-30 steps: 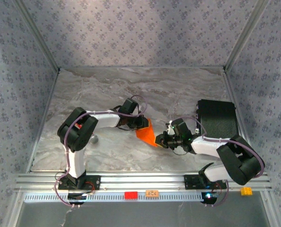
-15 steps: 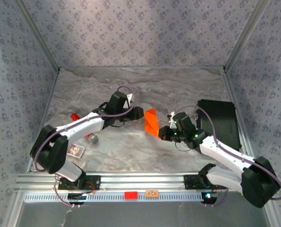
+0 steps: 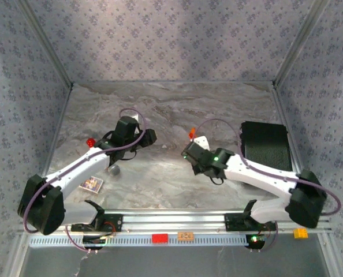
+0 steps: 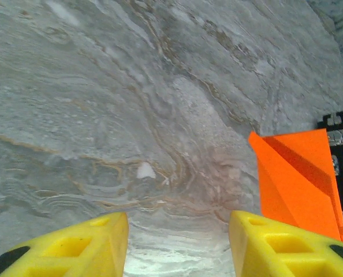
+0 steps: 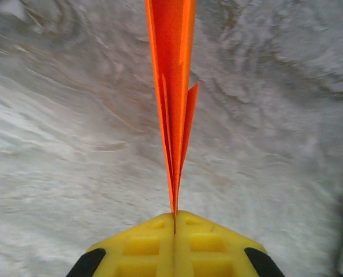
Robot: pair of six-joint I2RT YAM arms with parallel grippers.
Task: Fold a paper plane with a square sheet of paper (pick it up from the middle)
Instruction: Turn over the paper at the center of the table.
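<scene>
The left tool [image 4: 177, 242] no longer has the plane [image 5: 172, 86]. Its jaws now stand apart with nothing but bare desk [image 3: 160, 187] between them. A second ago it sat at the orange paper, close to the right tool; now it is drawn back toward the left side of the desk, well apart from both. From the left wrist the plane shows off to the right, clear of the yellow jaws.

The right tool [image 5: 174, 222] stays clamped together on the plane's near end and carries it alone. The arm is stretched further toward the middle of the desk than before, and the paper is turned edge-up. From above it reads as a thin orange sliver just right of the desk's centre. From the right wrist it runs straight ahead as a narrow, layered blade with one small flap standing out to the side.

I judge the shared folding step done and the handover to one arm complete. The plane looks folded, so setting it down is probably what remains. A single pinch on thin paper could let it swing or slip.
</scene>
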